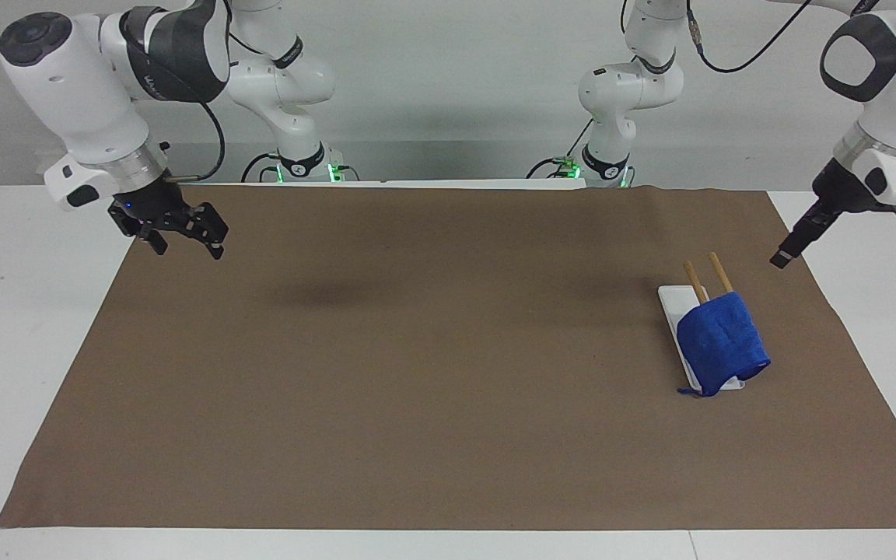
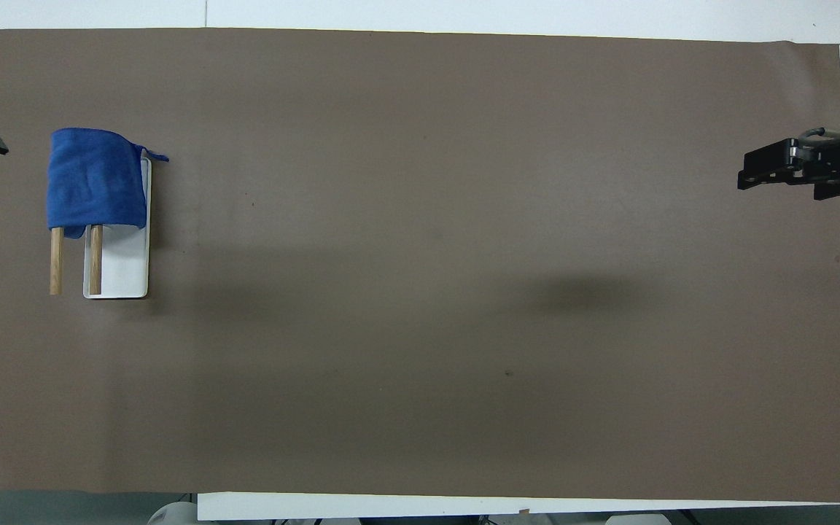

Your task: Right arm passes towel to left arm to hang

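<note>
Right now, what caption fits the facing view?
Blue towel draped over wooden rack; both open end effectors, left and right, empty.

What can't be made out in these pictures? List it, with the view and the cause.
- Wooden rods: the ends farther from the robots, both views, covered by the blue towel.
- White base: part under the towel, both views.
- Left gripper: overhead view, mostly cut off by the picture's edge.

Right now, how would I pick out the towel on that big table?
Look at the brown mat covering the table, toward the left arm's end. There a small white tray carries two wooden rods. The towel is the bright blue cloth draped over those rods, the only coloured thing there.
</note>
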Robot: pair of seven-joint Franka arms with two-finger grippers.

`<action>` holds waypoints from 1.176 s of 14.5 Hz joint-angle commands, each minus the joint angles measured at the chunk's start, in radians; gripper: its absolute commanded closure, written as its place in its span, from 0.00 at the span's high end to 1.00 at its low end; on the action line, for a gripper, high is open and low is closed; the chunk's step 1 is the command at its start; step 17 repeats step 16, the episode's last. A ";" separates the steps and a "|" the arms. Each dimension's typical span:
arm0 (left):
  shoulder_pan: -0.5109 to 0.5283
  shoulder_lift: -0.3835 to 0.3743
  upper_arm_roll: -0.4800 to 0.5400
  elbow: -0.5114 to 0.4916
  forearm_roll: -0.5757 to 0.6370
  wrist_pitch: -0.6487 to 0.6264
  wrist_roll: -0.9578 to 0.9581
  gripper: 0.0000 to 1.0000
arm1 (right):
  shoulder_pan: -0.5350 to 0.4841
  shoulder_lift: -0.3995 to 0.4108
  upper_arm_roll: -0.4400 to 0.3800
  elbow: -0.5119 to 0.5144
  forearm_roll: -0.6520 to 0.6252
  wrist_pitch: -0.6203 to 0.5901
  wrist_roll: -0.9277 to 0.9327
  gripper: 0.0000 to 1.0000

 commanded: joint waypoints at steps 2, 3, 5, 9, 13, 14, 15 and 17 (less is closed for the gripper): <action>-0.051 0.042 0.003 0.138 0.039 -0.196 0.197 1.00 | -0.007 -0.007 0.006 -0.006 -0.015 -0.009 -0.002 0.99; -0.057 0.032 0.003 0.135 0.044 -0.216 0.209 1.00 | -0.007 -0.009 0.006 -0.006 -0.015 -0.009 -0.002 0.99; -0.055 -0.002 -0.004 0.114 0.044 -0.259 0.237 1.00 | -0.007 -0.009 0.006 -0.006 -0.015 -0.009 -0.002 0.99; -0.025 -0.064 -0.037 0.054 0.038 -0.254 0.307 1.00 | -0.007 -0.009 0.006 -0.006 -0.015 -0.009 -0.002 0.99; -0.023 -0.073 -0.037 0.032 0.035 -0.217 0.384 1.00 | -0.007 -0.009 0.006 -0.006 -0.015 -0.009 -0.002 0.99; -0.023 -0.076 -0.037 0.025 0.033 -0.208 0.384 1.00 | -0.007 -0.009 0.005 -0.006 -0.015 -0.009 -0.002 0.99; -0.023 -0.077 -0.037 0.017 0.033 -0.199 0.384 1.00 | -0.007 -0.009 0.006 -0.006 -0.015 -0.009 -0.002 0.99; -0.025 -0.077 -0.037 0.015 0.033 -0.194 0.384 1.00 | -0.007 -0.009 0.006 -0.006 -0.015 -0.009 -0.002 0.99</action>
